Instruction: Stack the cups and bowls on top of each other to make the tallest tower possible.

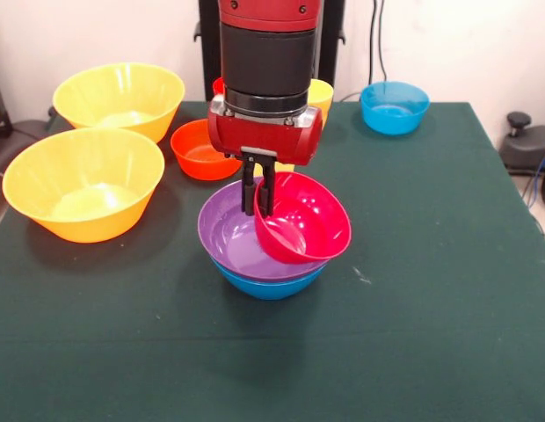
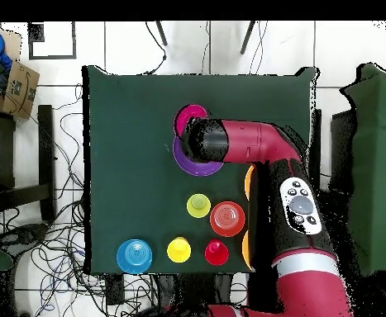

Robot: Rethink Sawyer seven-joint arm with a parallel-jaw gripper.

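My gripper (image 1: 258, 204) is shut on the left rim of the small pink-red bowl (image 1: 306, 220), with one finger inside it and one outside. The bowl tilts toward the camera over the right half of the wide purple bowl (image 1: 224, 237). The purple bowl is nested in the blue bowl (image 1: 268, 284); these two are the tower. I cannot tell whether the pink-red bowl rests on the purple one. In the overhead view the arm (image 2: 237, 144) covers the gripper, and the pink-red bowl (image 2: 188, 120) and purple bowl (image 2: 197, 167) show beside it.
Two large yellow-orange bowls (image 1: 119, 97) (image 1: 83, 180) stand at the left. An orange-red bowl (image 1: 198, 151) is behind the tower and a light-blue bowl (image 1: 394, 105) at the back right. A pale yellow cup (image 2: 198, 205), a yellow cup (image 2: 178, 249) and a red cup (image 2: 216, 253) stand near the robot's base.
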